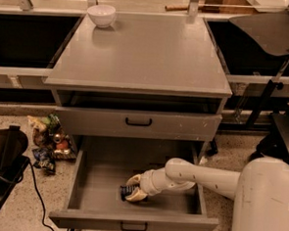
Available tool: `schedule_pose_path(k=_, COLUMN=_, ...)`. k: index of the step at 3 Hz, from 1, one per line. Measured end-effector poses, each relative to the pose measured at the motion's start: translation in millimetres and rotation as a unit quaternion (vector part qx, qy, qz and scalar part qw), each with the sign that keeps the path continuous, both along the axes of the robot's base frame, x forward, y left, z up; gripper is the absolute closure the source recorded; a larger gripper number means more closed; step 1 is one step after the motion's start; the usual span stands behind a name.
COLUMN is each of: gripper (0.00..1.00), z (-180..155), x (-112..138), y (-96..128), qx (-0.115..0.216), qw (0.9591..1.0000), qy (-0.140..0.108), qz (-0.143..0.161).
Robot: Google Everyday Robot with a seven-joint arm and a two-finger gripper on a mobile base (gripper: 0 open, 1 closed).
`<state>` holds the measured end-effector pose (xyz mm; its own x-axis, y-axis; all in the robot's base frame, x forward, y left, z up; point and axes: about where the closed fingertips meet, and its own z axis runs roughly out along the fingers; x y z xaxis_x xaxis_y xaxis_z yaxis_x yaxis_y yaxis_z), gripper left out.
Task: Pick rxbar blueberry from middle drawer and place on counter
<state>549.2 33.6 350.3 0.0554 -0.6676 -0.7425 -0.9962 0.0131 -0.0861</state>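
The rxbar blueberry [126, 192], a small dark bar, lies on the floor of the open middle drawer [101, 181], at the front centre. My gripper [134, 188] reaches down into the drawer from the right. Its two pale fingers [133, 179] are closed on the bar from either side, and the bar is still low on the drawer floor. The counter [143, 53], the wide grey top of the cabinet, is above, with a shut drawer front [138, 123] between it and the open drawer.
A white bowl [101, 14] stands at the counter's back left corner. Multicoloured snack bags [49, 140] lie on the floor left of the drawer. A dark bin [1, 162] is at far left. A black chair [277, 37] stands to the right.
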Motion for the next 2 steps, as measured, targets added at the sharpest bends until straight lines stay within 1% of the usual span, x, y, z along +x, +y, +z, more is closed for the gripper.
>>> schedule_pose_path(k=1, gripper=1.00, z=27, x=4, y=-6, qx=0.051, qw=0.9984, qy=-0.026, qz=0.001)
schedule_pose_path(k=2, gripper=1.00, z=83, x=6, y=-34, qx=0.109, qw=0.9903, qy=-0.087, qz=0.000)
